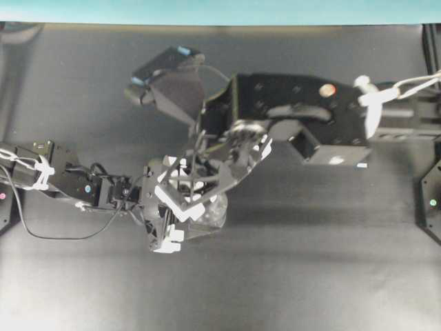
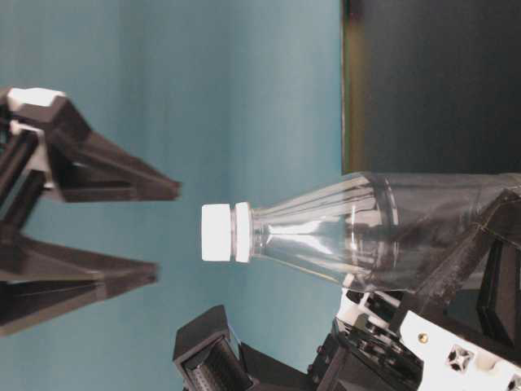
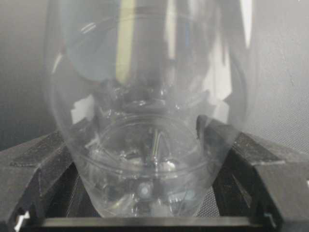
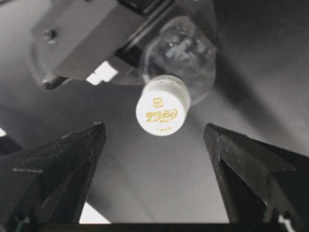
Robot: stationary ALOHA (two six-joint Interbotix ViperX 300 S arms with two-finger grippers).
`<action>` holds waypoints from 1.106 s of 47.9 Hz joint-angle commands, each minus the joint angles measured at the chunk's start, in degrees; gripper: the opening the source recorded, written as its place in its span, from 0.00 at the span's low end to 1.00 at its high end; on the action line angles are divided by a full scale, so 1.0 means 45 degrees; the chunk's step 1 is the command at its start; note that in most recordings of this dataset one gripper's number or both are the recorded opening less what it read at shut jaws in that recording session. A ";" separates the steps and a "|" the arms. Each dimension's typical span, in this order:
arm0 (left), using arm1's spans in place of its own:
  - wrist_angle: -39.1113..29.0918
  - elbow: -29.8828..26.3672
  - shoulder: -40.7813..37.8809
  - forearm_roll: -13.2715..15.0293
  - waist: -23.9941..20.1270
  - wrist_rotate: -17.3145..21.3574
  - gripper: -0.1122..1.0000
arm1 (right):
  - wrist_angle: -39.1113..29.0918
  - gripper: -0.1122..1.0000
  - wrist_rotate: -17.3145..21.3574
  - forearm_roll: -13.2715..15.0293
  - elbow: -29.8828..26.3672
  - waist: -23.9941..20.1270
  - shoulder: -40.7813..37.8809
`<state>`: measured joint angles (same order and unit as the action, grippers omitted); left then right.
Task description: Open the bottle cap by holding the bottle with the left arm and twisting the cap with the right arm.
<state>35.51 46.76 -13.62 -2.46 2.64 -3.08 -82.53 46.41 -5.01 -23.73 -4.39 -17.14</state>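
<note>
The clear bottle [image 2: 366, 236] is held by its lower body in my left gripper [image 3: 147, 145], whose fingers [image 3: 43, 169] press on both sides of it. The white bottle cap [image 2: 218, 232] is on the neck and faces my right gripper [image 2: 159, 232]. In the right wrist view the cap [image 4: 161, 112] sits just beyond the open gripper [image 4: 154, 140], centred between the fingers [image 4: 77, 159] but not touching them. In the overhead view the right gripper [image 1: 193, 196] hangs over the bottle [image 1: 215, 214] and hides the cap; the left gripper [image 1: 172, 217] comes in from the left.
The black table [image 1: 310, 276] lies under both arms. A teal wall [image 1: 207, 10] runs along the far edge. The right arm's boxy housing [image 1: 303, 117] stretches to the right. A black base [image 1: 431, 200] stands at the right edge.
</note>
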 commanded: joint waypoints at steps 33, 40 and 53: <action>0.0000 -0.0098 0.0020 -0.0020 -0.0020 -0.0020 0.83 | 0.0391 0.46 -0.0371 0.0039 0.0527 -0.0078 -0.0313; 0.0000 -0.0098 0.0020 -0.0020 -0.0020 -0.0020 0.83 | 0.0410 0.43 -0.0820 0.0039 0.0547 -0.0078 -0.0313; 0.0000 -0.0098 0.0000 -0.0020 -0.0020 -0.0020 0.83 | 0.0430 0.43 -0.3281 0.0039 0.0469 -0.0078 -0.0313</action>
<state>35.51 46.67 -13.62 -2.37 2.55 -3.08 -80.77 34.80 -4.92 -21.09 -4.39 -18.46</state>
